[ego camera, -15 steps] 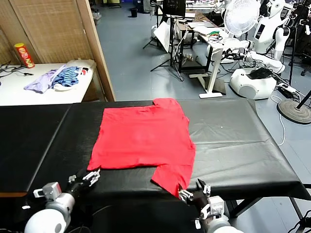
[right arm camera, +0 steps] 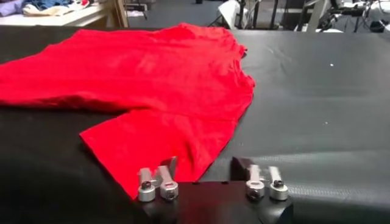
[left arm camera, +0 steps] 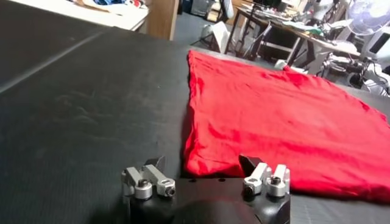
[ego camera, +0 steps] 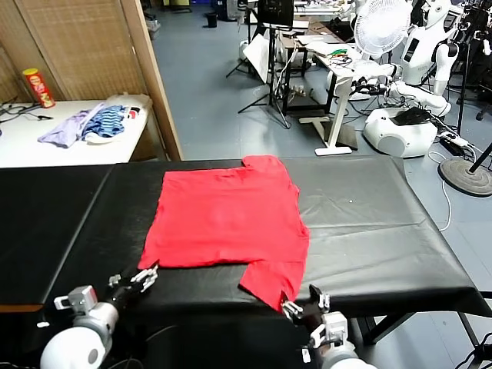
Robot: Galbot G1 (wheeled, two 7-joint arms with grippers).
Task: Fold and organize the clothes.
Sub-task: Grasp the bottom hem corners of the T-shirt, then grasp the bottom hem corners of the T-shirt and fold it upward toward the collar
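Observation:
The red T-shirt (ego camera: 223, 223) lies flat, plain side up, in the middle of the black table (ego camera: 369, 223). One sleeve points to the far edge and the other to the near edge. My left gripper (ego camera: 136, 278) is open at the shirt's near left corner (left arm camera: 207, 164); that corner lies between the jaws (left arm camera: 203, 163). My right gripper (ego camera: 303, 302) is open at the tip of the near sleeve (right arm camera: 164, 146). The sleeve's edge reaches in by one finger (right arm camera: 169, 165), and nothing is gripped.
Both grippers sit at the table's front edge. A white side table (ego camera: 46, 150) at the back left holds a lilac garment (ego camera: 65, 127), a blue striped garment (ego camera: 104, 121) and a red can (ego camera: 37, 87). A wooden screen (ego camera: 154, 77) stands behind the table.
Both grippers have shifted a little lower along the front edge. The shirt has not moved.

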